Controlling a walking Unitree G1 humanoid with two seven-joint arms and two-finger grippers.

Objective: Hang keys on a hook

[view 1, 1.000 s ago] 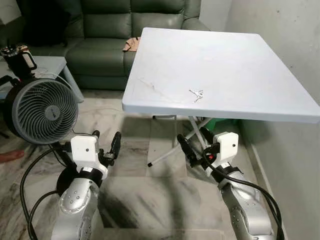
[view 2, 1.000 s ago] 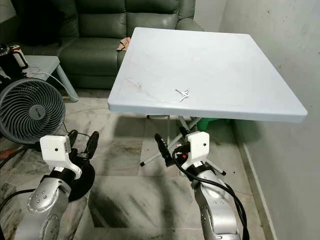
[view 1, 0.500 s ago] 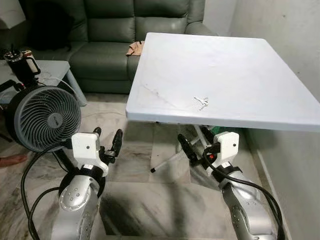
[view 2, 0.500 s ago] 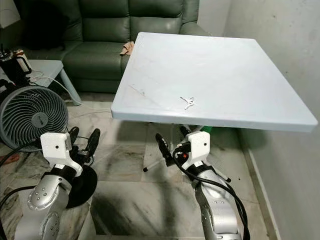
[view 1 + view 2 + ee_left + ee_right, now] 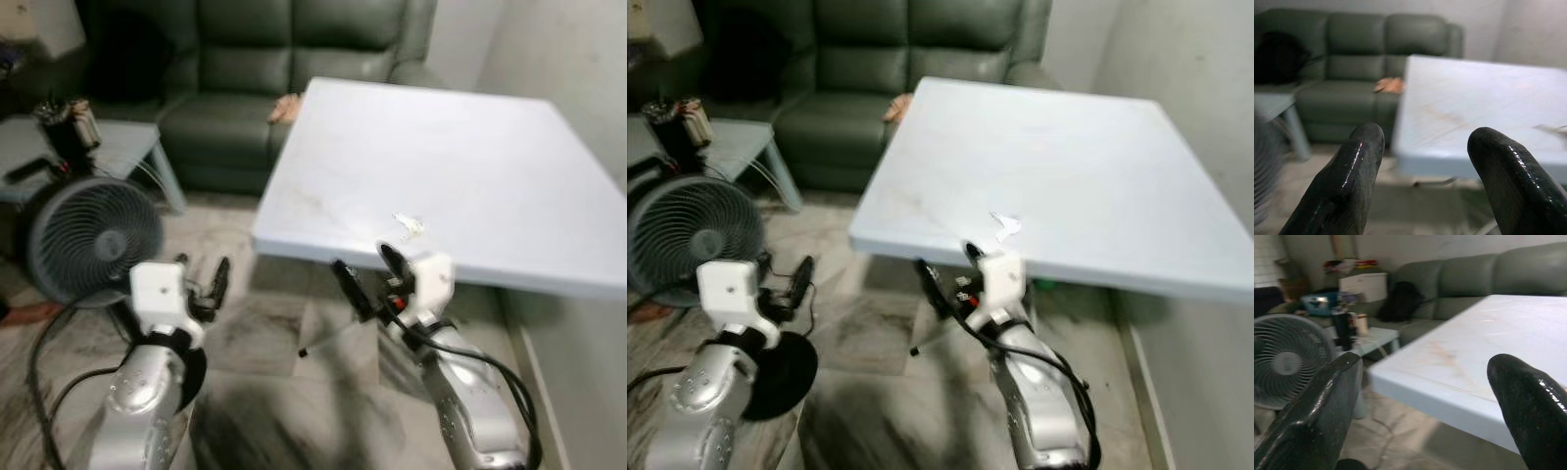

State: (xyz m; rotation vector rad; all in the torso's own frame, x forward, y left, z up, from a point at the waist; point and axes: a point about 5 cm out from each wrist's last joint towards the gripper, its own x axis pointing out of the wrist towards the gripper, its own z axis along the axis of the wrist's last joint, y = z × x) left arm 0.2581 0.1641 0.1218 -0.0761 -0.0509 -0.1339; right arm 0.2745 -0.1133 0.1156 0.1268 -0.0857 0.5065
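Observation:
A small bunch of silver keys (image 5: 408, 228) lies on the white folding table (image 5: 460, 157), near its front edge. My right gripper (image 5: 367, 276) is open, raised to the height of the table's front edge, just below and left of the keys. My left gripper (image 5: 201, 279) is open too, lower and well to the left of the table, over the floor. The views are blurred. In the left wrist view the keys (image 5: 1553, 129) show faintly at the right edge of the picture.
A grey floor fan (image 5: 93, 240) stands at the left on the marble floor. Behind it is a low side table (image 5: 59, 162) with a dark kettle (image 5: 61, 125). A green sofa (image 5: 255, 69) with a tan cloth (image 5: 286, 106) fills the back. A wall runs along the right.
The whole view has shifted and blurred, with the table closer. My right gripper has risen from below the tabletop to the table's front edge, near the keys.

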